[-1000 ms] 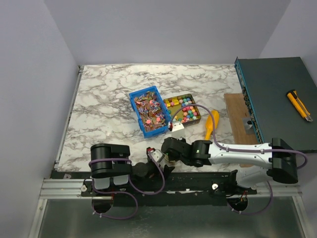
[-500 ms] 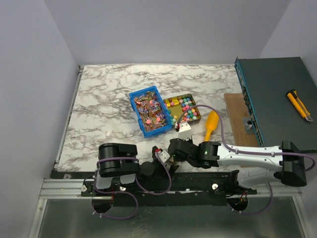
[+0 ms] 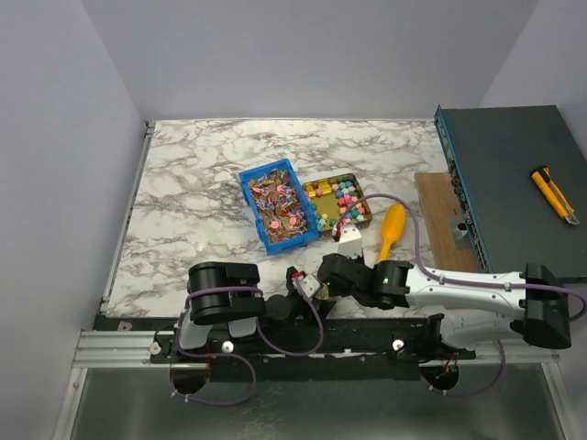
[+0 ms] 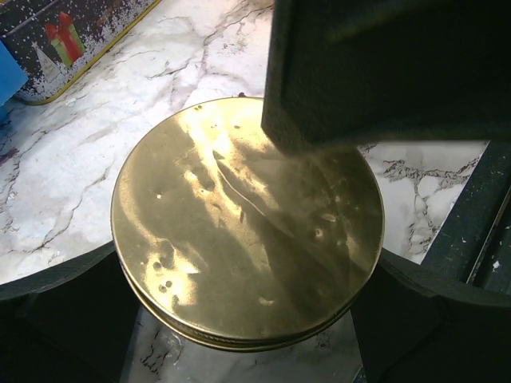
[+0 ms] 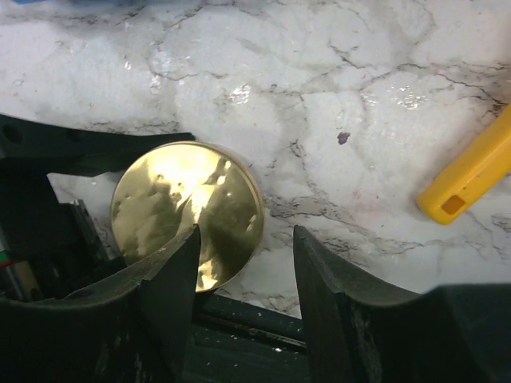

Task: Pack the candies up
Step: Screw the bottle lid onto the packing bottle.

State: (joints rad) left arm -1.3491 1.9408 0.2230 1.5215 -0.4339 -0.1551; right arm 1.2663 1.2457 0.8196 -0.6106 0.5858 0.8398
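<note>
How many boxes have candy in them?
2. The blue plastic bin holding shiny wrapped candies sits on the white marble table; the rectangular gold tin holding bright chunky candies sits just to its right.

A white tabletop veined with grey marble pattern (image 3: 211,156) fills the middle of the scene, enclosed by a plain pale lavender-grey back wall (image 3: 303,55) and a matching side wall on the left (image 3: 55,165). At the right edge stands a dark teal flat-topped cabinet (image 3: 514,174), with a light brown wooden board (image 3: 438,220) lying on the marble just beside it. A silver aluminium rail (image 3: 119,346) runs along the near edge, above a dull grey metal surface (image 3: 303,408). The light is soft and even, leaving glossy white glints on the marble (image 5: 239,93).
</note>
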